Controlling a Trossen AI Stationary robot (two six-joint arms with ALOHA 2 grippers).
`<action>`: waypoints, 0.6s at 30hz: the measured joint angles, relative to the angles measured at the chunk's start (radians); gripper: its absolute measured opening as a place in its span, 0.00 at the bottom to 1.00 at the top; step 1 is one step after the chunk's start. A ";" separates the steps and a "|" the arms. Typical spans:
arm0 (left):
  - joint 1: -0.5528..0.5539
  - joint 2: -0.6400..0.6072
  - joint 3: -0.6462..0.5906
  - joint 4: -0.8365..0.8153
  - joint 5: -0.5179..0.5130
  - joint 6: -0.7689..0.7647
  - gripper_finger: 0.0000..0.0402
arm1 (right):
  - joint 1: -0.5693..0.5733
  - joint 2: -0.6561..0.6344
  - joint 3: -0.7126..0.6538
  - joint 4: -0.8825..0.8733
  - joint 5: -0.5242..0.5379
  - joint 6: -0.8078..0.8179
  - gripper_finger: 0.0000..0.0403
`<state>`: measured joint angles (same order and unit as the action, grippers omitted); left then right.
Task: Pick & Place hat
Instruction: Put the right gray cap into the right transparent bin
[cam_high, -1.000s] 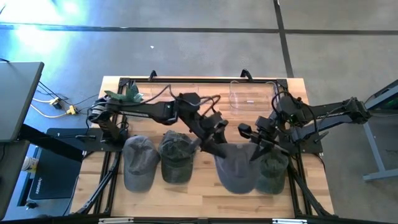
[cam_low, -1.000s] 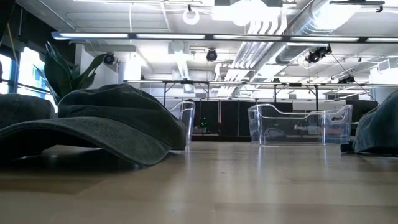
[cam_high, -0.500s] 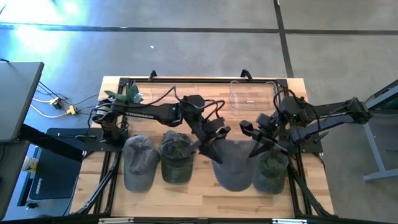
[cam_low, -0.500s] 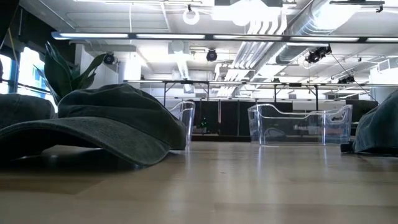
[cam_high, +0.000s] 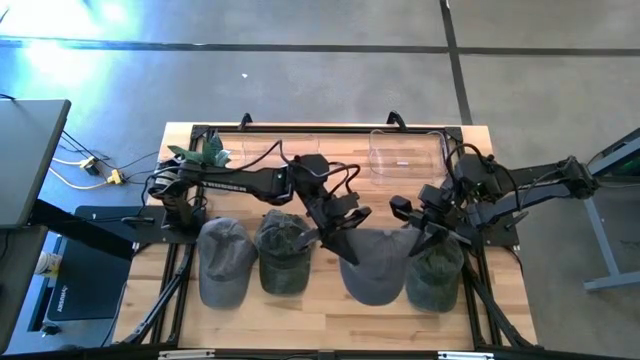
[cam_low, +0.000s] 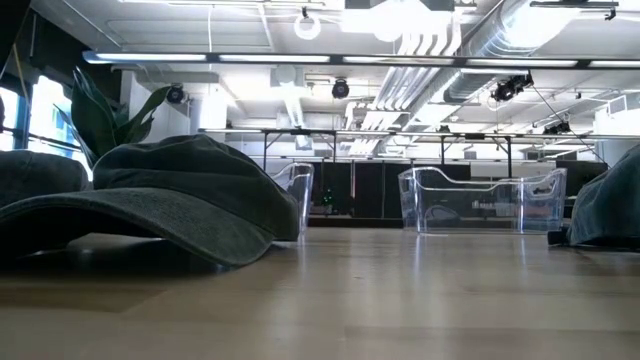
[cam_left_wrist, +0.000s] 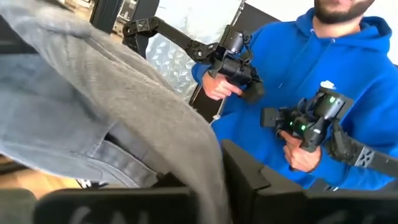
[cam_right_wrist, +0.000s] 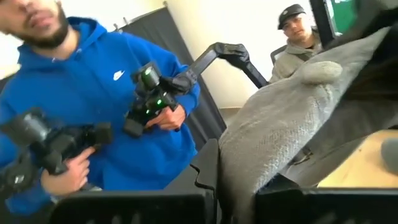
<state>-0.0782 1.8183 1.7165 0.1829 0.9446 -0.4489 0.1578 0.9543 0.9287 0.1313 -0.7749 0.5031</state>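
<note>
The grey hat (cam_high: 375, 268) lies between a dark green hat (cam_high: 283, 255) and a green hat (cam_high: 436, 275), brim toward the near edge. My left gripper (cam_high: 340, 236) is shut on its far-left rim. My right gripper (cam_high: 418, 236) is shut on its far-right rim. In the left wrist view the grey cloth (cam_left_wrist: 124, 118) fills the picture's left side. In the right wrist view the same cloth (cam_right_wrist: 292, 118) rises from the fingers. Another grey hat (cam_high: 222, 262) rests on the table's left part. My left gripper pinches the grey hat's rear rim (cam_left_wrist: 208, 177) between its two fingers, reaching level from the far-left. The cloth spreads away beyond the fingers. My right gripper pinches the rear rim (cam_right_wrist: 239, 177) on the opposite side, reaching level from the far-right. Whether the brim rests on the table, I cannot tell.
Two clear bins (cam_high: 405, 155) (cam_high: 270, 150) stand along the far edge, also showing in the low view (cam_low: 480, 200). A small plant (cam_high: 205, 155) is at the far left. A person in a blue hoodie (cam_left_wrist: 311, 81) holds controller handles beyond the table.
Both grippers have moved slightly, keeping hold. The grey hat has shifted with them, a little toward the far edge and the table's left.
</note>
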 joint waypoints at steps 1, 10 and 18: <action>0.000 0.000 0.008 -0.001 0.009 0.013 0.02 | 0.005 0.001 0.000 0.000 0.001 -0.004 0.04; 0.020 0.000 0.057 0.000 0.015 0.055 0.01 | 0.029 0.015 -0.002 -0.057 0.065 -0.012 0.29; 0.062 0.000 0.057 -0.001 0.001 0.052 0.00 | 0.035 0.004 -0.003 -0.184 -0.034 -0.029 0.48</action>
<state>-0.0158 1.8183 1.7737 0.1818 0.9459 -0.3973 0.1932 0.9579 0.9260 -0.0525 -0.8088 0.4743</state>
